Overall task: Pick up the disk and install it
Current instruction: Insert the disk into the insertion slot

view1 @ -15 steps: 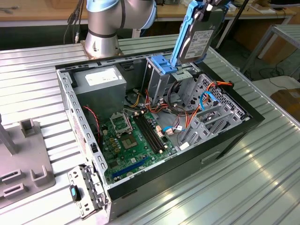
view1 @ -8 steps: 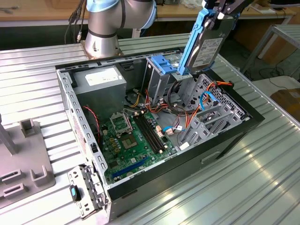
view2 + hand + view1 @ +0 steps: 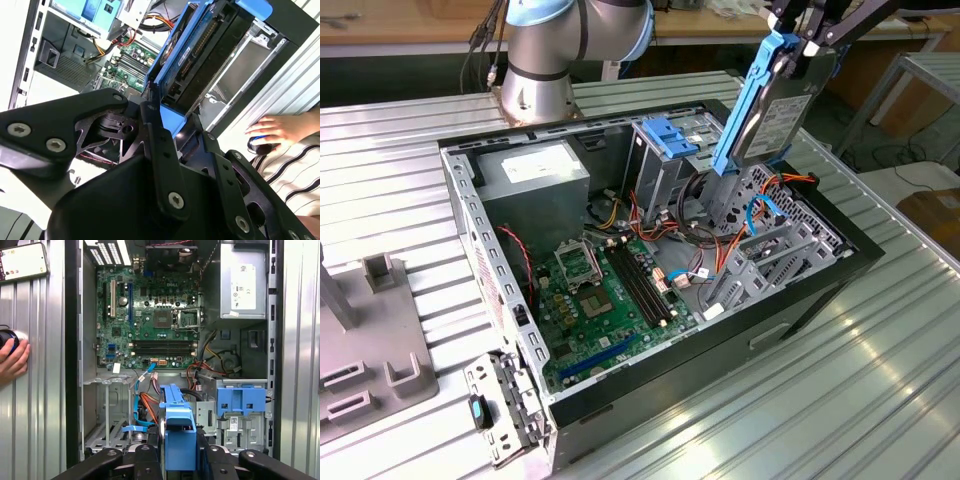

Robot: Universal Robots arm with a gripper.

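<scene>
Hand (image 3: 179, 460): black, nearest in both wrist views, fingers clamped on the blue-framed upper end of the disk (image 3: 775, 120).
Desk (image 3: 880, 380): ribbed metal, broad open surface to the exterior view's right of the case.
Computer case (image 3: 480, 240): on its side, open face up, walls rimming the interior.
Grey box with white sticker (image 3: 535, 168): in the case's corner nearest the arm's base.
Cage with blue tabs (image 3: 665, 150): just beside the disk, toward the exterior view's left.
Bay frame (image 3: 785, 250): grey, below the disk, orange and blue cables close by.
Disk: held aloft over the case, long axis steeply upright and tilted, lower end pointing down toward the bay frame, label face toward the exterior camera. Contact with the frame not discernible.
</scene>
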